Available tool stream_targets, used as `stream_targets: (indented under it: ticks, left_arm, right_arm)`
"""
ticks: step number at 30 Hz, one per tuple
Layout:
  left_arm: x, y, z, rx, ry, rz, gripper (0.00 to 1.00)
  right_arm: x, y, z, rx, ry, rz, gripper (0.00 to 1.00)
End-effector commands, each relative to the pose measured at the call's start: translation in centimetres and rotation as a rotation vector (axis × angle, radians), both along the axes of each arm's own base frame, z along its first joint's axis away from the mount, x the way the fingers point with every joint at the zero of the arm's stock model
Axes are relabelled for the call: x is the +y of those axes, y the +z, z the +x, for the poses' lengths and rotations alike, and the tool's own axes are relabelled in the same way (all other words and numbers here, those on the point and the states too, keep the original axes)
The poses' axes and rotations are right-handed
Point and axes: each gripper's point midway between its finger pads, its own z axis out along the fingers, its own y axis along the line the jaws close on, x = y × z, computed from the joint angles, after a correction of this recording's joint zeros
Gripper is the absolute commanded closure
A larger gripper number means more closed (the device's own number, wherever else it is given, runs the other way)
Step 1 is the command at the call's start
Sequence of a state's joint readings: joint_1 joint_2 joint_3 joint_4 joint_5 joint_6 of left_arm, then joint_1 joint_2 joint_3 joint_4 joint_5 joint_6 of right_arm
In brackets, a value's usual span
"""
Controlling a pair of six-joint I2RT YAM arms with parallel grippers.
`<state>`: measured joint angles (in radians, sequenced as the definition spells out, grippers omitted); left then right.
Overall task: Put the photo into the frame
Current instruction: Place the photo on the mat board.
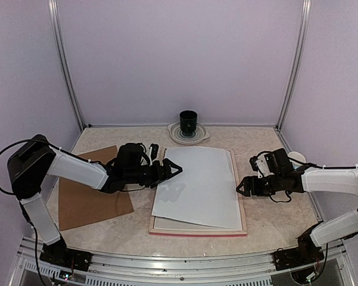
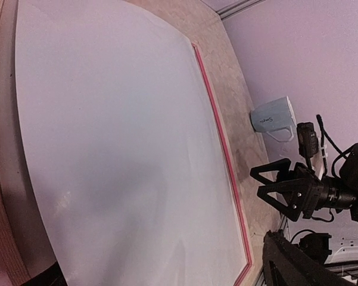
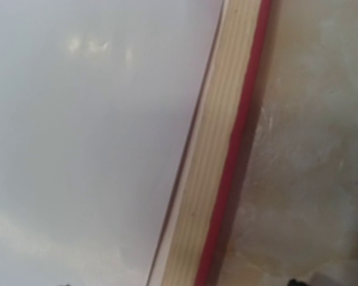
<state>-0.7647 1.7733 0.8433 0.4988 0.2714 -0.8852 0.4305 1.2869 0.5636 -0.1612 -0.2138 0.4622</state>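
Note:
The frame (image 1: 196,230) lies back up in the middle of the table, pale wood with a pink edge (image 3: 223,149). On it rests the photo (image 1: 199,185), blank white side up and turned slightly askew, so its near-left corner overhangs the rim. The sheet bows a little in the left wrist view (image 2: 119,131); its picture side is hidden. My left gripper (image 1: 176,170) is open at the sheet's far-left edge and holds nothing. My right gripper (image 1: 240,186) is open just outside the frame's right rim, and the left wrist view shows its spread fingers (image 2: 274,174).
A brown backing board (image 1: 92,190) lies left of the frame, under my left arm. A dark cup (image 1: 188,122) stands on a pale plate (image 1: 174,136) at the back. A white mug (image 2: 274,116) sits at the right, behind my right wrist.

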Motion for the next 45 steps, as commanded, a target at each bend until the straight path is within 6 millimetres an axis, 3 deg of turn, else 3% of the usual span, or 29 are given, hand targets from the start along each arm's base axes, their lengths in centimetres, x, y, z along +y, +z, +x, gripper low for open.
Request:
stream_targets:
  ticks: [1,11,16,22,31,45]
  left_arm:
    - [0.2,0.8,0.2,-0.031,0.012,0.042,0.09]
    - [-0.7,0.2,-0.8,-0.022,0.003,0.094,0.08]
    - [0.2,-0.4,-0.4,-0.025,0.041,0.177,0.08]
    - [1.1,0.2,0.3,-0.082,0.103,0.307,0.04]
    - [2.7,0.1,0.6,-0.102,0.156,0.393,0.01]
    - [3.5,0.1,1.1,-0.131,0.189,0.454,0.02]
  right_arm:
    - [-0.2,-0.3,0.0,0.005,-0.007,0.006,0.22]
    - [-0.2,-0.3,0.0,0.005,-0.008,0.004,0.22]
    - [-0.2,-0.3,-0.1,0.007,-0.008,0.006,0.22]
    - [-0.1,-0.4,0.0,0.009,-0.008,0.007,0.22]
    - [-0.1,-0.5,0.1,0.010,-0.011,0.005,0.22]
    - [-0.1,-0.5,0.3,0.013,-0.013,0.003,0.23]
